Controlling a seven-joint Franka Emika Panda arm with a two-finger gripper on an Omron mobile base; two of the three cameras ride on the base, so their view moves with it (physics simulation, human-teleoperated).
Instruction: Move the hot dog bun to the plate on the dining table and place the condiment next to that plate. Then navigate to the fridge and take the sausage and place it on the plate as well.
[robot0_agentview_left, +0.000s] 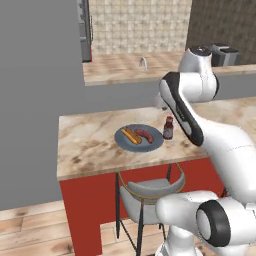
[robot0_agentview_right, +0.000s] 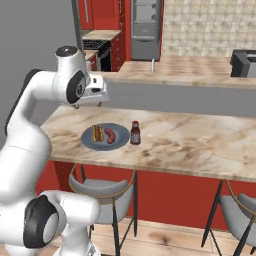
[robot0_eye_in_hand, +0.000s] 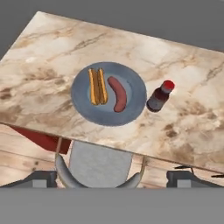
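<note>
- Hand view shows us the blue-grey plate (robot0_eye_in_hand: 109, 93) near the front edge of the dining table (robot0_eye_in_hand: 183, 127), toward its left end.
- We see the hot dog bun (robot0_eye_in_hand: 98, 86) and the sausage (robot0_eye_in_hand: 117, 93) lying side by side on the plate, apart.
- We see the condiment bottle (robot0_eye_in_hand: 159, 96) upright just beside the plate's right rim.
- We find our gripper (robot0_eye_in_hand: 111, 178) high above the table, fingers (robot0_eye_in_hand: 40, 178) spread wide, empty.

Kitchen: fridge (robot0_agentview_right: 145, 30), probably stove (robot0_agentview_right: 100, 52), dining table (robot0_agentview_left: 90, 145).
</note>
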